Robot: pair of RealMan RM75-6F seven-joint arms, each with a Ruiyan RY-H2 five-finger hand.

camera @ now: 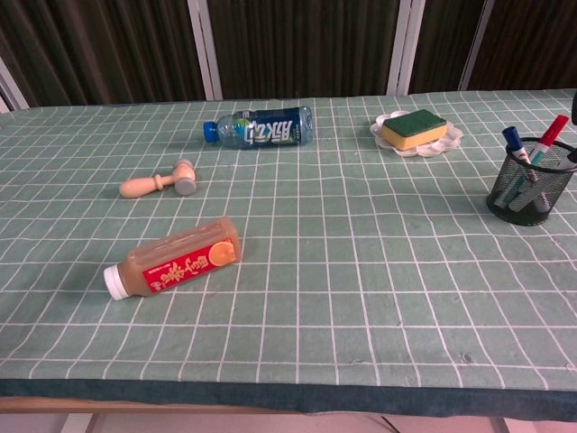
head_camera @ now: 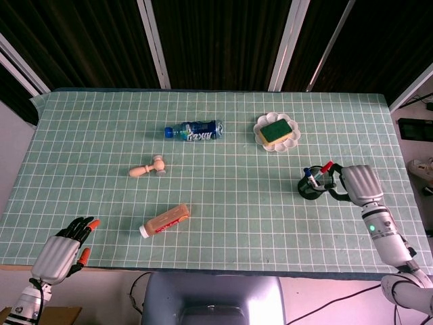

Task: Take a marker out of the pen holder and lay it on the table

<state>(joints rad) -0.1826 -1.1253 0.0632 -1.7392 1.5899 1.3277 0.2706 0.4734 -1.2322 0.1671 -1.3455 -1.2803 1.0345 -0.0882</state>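
Observation:
A black mesh pen holder (head_camera: 312,188) (camera: 528,184) stands at the right of the green mat with a red-capped marker (head_camera: 326,166) (camera: 552,132) and a blue-capped marker (head_camera: 308,173) (camera: 514,140) sticking out. My right hand (head_camera: 355,183) sits just right of the holder, fingers spread and reaching toward its rim, holding nothing. In the chest view only a dark fingertip (camera: 572,157) shows at the right edge. My left hand (head_camera: 64,247) rests at the near left corner, fingers apart and empty.
A brown drink bottle (head_camera: 165,220) (camera: 171,258) lies near the front. A wooden mallet (head_camera: 147,167) (camera: 159,183), a blue water bottle (head_camera: 193,131) (camera: 260,127) and a white dish (head_camera: 289,136) (camera: 451,138) with a green sponge (head_camera: 276,130) (camera: 412,127) lie farther back.

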